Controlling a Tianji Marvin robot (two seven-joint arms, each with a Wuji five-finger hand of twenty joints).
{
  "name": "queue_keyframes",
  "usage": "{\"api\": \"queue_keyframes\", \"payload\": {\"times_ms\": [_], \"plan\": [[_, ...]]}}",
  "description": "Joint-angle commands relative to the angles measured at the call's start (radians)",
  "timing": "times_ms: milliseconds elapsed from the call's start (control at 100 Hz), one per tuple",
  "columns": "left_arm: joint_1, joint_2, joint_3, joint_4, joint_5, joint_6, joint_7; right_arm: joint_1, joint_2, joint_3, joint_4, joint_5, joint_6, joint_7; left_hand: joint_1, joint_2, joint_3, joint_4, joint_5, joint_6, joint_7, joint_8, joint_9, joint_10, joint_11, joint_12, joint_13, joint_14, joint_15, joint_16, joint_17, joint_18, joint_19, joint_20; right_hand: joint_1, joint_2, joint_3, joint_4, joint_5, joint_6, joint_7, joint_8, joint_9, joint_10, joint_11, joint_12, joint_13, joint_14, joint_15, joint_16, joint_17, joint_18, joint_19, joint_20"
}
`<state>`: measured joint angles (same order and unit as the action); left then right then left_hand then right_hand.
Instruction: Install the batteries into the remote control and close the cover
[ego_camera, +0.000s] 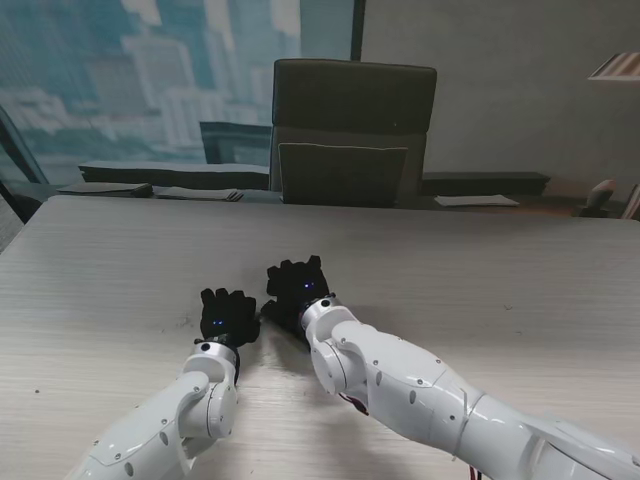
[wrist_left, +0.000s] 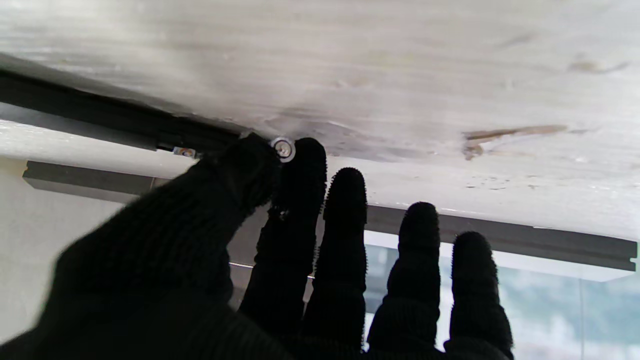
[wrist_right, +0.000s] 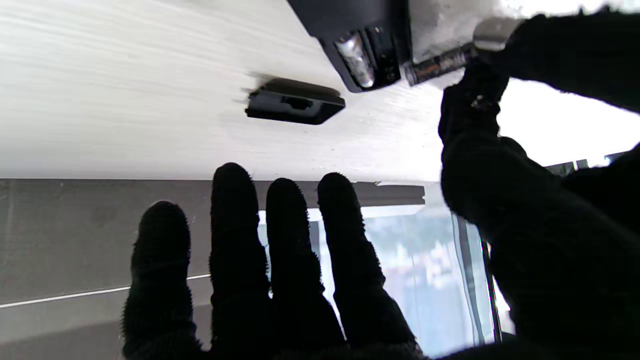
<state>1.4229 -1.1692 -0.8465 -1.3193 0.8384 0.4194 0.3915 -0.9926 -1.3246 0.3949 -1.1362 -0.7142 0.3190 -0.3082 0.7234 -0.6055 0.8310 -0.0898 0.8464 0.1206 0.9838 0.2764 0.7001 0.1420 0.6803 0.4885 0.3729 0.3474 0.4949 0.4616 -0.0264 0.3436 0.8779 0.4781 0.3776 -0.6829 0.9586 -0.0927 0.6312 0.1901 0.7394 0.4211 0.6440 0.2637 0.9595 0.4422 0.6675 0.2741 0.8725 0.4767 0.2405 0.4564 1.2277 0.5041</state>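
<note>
The black remote (wrist_right: 345, 17) lies on the table with its battery bay open, and one battery (wrist_right: 356, 59) sits inside. The loose black cover (wrist_right: 295, 102) rests on the table beside it. My left hand (ego_camera: 228, 315) is shut on a second battery (wrist_right: 437, 64), pinched between thumb and index at the bay's end. The left wrist view shows that battery's metal tip (wrist_left: 284, 149) next to the remote (wrist_left: 100, 117). My right hand (ego_camera: 298, 283) hovers over the remote with fingers spread, its thumb close to the held battery. In the stand view the hands hide the remote.
The pale wooden table (ego_camera: 500, 290) stretches wide around both hands. A dark office chair (ego_camera: 350, 130) stands at its far edge. Flat dark items (ego_camera: 150, 188) lie along the far left edge.
</note>
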Motion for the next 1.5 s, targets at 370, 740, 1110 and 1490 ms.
{"api": "queue_keyframes", "payload": {"times_ms": [370,740,1110,1490], "plan": [[0.008,0.005,-0.003,-0.019,0.009,-0.002,-0.024,-0.051,0.072,-0.025,-0.060,-0.077,0.069,0.111,0.017,-0.013,0.068,0.008,0.051,-0.072,0.051,0.004,-0.003,-0.023,0.011,0.012,0.007,-0.019,-0.002,-0.012,-0.006,-0.006,0.017,-0.016,-0.084,-0.066,-0.089,-0.012,0.041,0.112,-0.215,0.003,-0.053,0.101,-0.045,-0.006,-0.052,0.049,0.027,0.029,-0.047,0.033,-0.016,0.029],[0.008,0.006,-0.003,-0.025,0.013,-0.001,-0.029,-0.046,0.076,-0.057,-0.041,-0.079,0.072,0.140,0.017,-0.012,0.068,0.008,0.051,-0.068,0.051,0.004,-0.002,-0.022,0.010,0.011,0.009,-0.018,-0.002,-0.012,-0.006,-0.006,0.017,-0.017,-0.036,-0.099,-0.053,0.004,0.100,0.024,-0.185,0.120,-0.021,0.057,0.006,0.028,-0.029,0.028,0.084,0.054,-0.036,0.026,-0.008,0.045],[0.007,0.016,-0.006,-0.035,0.033,-0.006,-0.052,-0.046,0.082,-0.063,-0.037,-0.071,0.046,0.156,0.020,-0.012,0.068,0.007,0.048,-0.065,0.053,0.006,-0.004,-0.023,0.008,0.008,0.007,-0.022,-0.005,-0.014,-0.011,-0.007,0.009,-0.022,0.135,-0.129,0.130,0.012,0.211,-0.043,-0.027,0.133,0.131,0.011,0.044,0.044,0.043,0.013,0.129,0.066,-0.007,0.038,0.003,0.043],[-0.016,0.061,-0.027,-0.040,0.138,-0.137,-0.122,-0.032,0.092,-0.054,-0.023,-0.061,-0.018,0.169,0.010,-0.014,0.078,-0.003,0.044,-0.078,0.060,0.011,-0.004,-0.038,0.009,0.013,0.018,-0.044,0.001,-0.011,0.001,-0.008,0.023,-0.016,0.249,-0.203,0.192,-0.133,0.184,-0.089,0.192,-0.113,0.191,-0.018,0.053,0.047,0.077,-0.012,0.142,0.064,0.013,0.030,0.009,0.041]]}}
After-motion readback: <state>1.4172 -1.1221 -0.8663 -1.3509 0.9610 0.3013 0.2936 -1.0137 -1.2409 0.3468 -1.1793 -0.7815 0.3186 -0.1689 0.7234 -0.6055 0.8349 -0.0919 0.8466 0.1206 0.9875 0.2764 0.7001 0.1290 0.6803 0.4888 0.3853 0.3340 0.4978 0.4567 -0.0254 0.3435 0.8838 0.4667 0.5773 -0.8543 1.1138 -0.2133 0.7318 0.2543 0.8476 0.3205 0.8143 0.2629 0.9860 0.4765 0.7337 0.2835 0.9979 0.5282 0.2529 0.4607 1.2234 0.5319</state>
